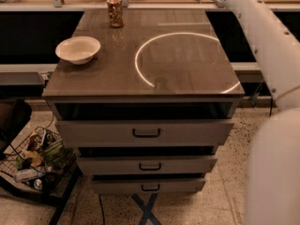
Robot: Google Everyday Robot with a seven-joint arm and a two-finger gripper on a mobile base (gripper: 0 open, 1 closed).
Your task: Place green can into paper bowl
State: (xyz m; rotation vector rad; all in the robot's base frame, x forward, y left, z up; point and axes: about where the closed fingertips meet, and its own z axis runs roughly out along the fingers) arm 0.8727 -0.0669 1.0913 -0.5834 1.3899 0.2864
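The paper bowl (pixel 78 49) sits empty on the left side of the dark table top (pixel 187 74), near its left edge. The green can is out of view. My gripper is out of view too. Only my white arm (pixel 255 29) shows, running from the lower right up to the top edge of the camera view.
A brown-orange can (pixel 115 11) stands upright at the back of the table, behind the bowl. A light ring (pixel 140 55) is marked on the table top. Drawers (pixel 146 132) sit below the top. A wire basket of clutter (pixel 35 163) is on the floor at the left.
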